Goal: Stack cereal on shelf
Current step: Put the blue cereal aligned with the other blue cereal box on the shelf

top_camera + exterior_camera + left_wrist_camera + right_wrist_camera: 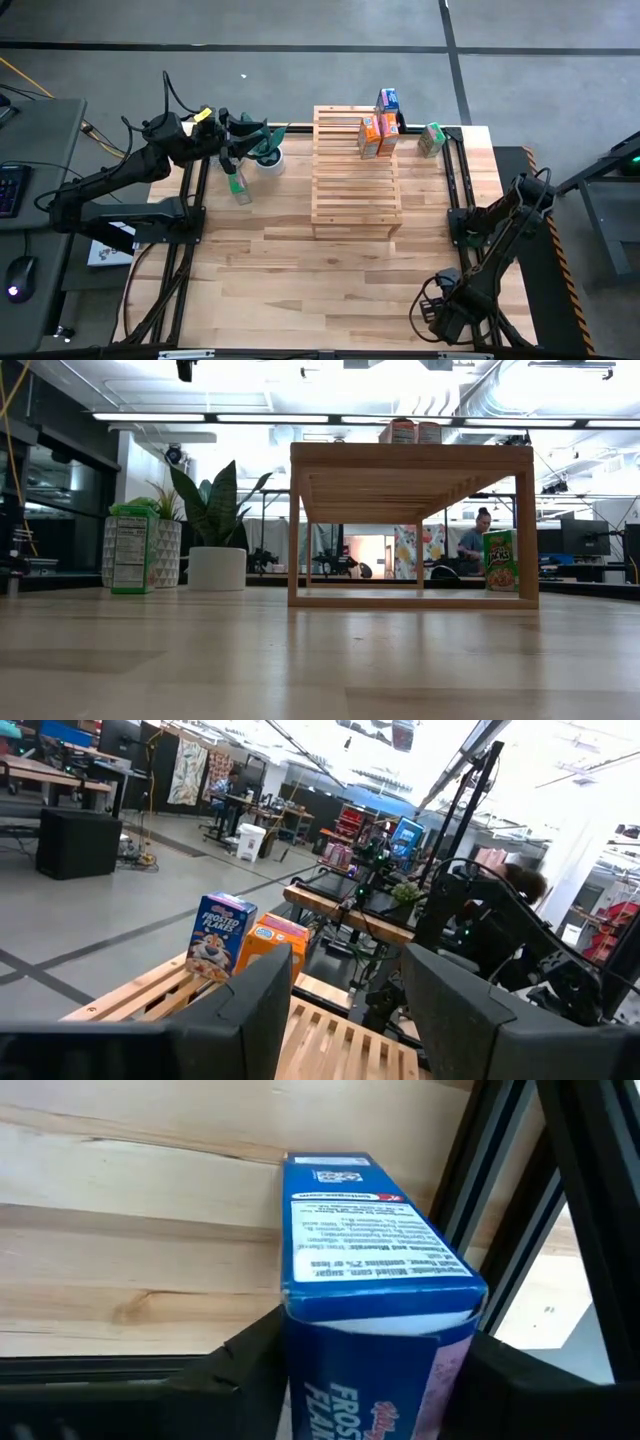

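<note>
Blue Frosted Flakes box pinched between the right gripper's fingers at the table's near right corner. Blue and two orange boxes atop the slatted shelf; green boxes beside it. Left gripper spread, raised near the potted plant.

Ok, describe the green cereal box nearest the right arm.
Find the slatted wooden shelf mid-table. Just off its right edge, on the tabletop, stands a green cereal box. Unlike the other green box, it has no potted plants beside it.
</note>
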`<state>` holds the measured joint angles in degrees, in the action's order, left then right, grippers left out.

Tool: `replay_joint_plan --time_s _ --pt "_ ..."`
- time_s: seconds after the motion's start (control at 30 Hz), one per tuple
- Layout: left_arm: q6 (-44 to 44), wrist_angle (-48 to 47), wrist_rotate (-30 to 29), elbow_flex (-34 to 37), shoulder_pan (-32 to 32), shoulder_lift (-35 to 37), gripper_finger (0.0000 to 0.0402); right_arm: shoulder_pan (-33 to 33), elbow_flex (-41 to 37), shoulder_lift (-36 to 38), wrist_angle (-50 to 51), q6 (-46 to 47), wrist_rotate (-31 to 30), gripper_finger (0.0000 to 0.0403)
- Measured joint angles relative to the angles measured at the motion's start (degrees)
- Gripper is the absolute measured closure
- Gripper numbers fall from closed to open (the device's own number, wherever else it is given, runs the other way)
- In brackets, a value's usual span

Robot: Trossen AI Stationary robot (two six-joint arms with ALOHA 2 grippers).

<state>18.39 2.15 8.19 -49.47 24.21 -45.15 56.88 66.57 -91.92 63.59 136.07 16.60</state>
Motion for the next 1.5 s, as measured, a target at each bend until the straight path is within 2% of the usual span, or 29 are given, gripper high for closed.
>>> replay_joint_plan --time_s 0.17,0.3,0.4,0.5,0.6,0.67,0.77,0.87,1.03,1.2,1.5 --pt "-0.04 0.00 0.02 0.00 0.00 0.00 0.0220 0.00 0.00 1.49 -1.31 -1.46 -0.70 0.0243" --pt "-0.02 0.04 0.02 0.00 0.02 0.00 0.0220 0.00 0.00 6.45 -5.00 -5.66 -4.42 0.0254" --pt "0.00 0.10 0.01 0.00 0.02 0.00 0.0220 -0.50 0.00 12.60 -11.07 -9.78 -14.43 0.0255" --pt "0.00 0.11 0.02 0.00 0.02 0.00 0.0220 -2.59 0.06 19.76 -19.91 -17.25 -33.21 0.0256" --pt "0.02 0.21 0.02 0.00 0.02 0.00 0.0220 -8.07 0.11 26.28 -30.52 -34.43 -51.50 0.0256" --pt "0.02 0.33 0.02 0.00 0.02 0.00 0.0220 -13.72 0.13 29.60 -40.23 -51.75 -57.72 0.0256" --pt "0.02 0.33 0.02 0.00 0.02 0.00 0.0220 -23.69 0.17 32.76 -55.17 -78.27 -56.74 0.0256" --pt "0.05 0.33 0.02 0.00 0.02 0.00 0.0220 -33.58 1.95 33.94 -61.04 -94.66 -53.22 0.0256" --pt "1.08 1.37 0.02 0.00 0.01 0.00 0.0220 -48.45 11.65 31.26 -50.03 -105.92 -48.32 0.0256" --pt "1.09 2.59 0.00 0.00 0.00 0.00 0.0220 -60.20 26.96 22.00 -33.09 -111.30 -45.66 0.0256" --pt "-0.97 2.47 0.02 0.00 0.02 0.00 0.0220 -77.25 58.98 -0.98 2.22 -103.45 -45.05 0.0256"
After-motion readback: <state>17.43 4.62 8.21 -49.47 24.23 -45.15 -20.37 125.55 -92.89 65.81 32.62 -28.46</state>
